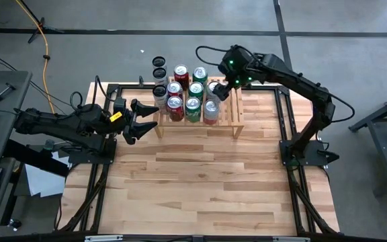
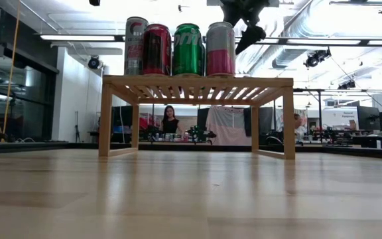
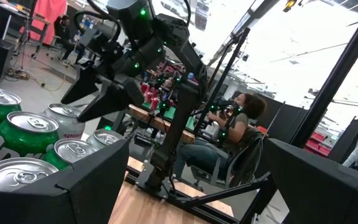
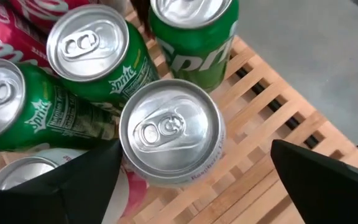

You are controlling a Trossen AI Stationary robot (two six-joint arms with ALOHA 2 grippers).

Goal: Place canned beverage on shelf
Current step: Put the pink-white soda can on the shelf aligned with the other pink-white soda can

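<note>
The light-wood shelf stands at the table's far side with several cans upright on its slatted top. A silver-topped can with a pale pink label stands on its base at the group's far right, next to green cans. My right gripper hangs open just above this can, one finger on either side, apart from it; in the low view it is above the can row. My left gripper waits open to the left of the shelf, holding nothing.
Red cans and green cans crowd most of the shelf; its right end is bare slats. A few dark-topped cans stand along the shelf's left end. Bare wood fills the near table.
</note>
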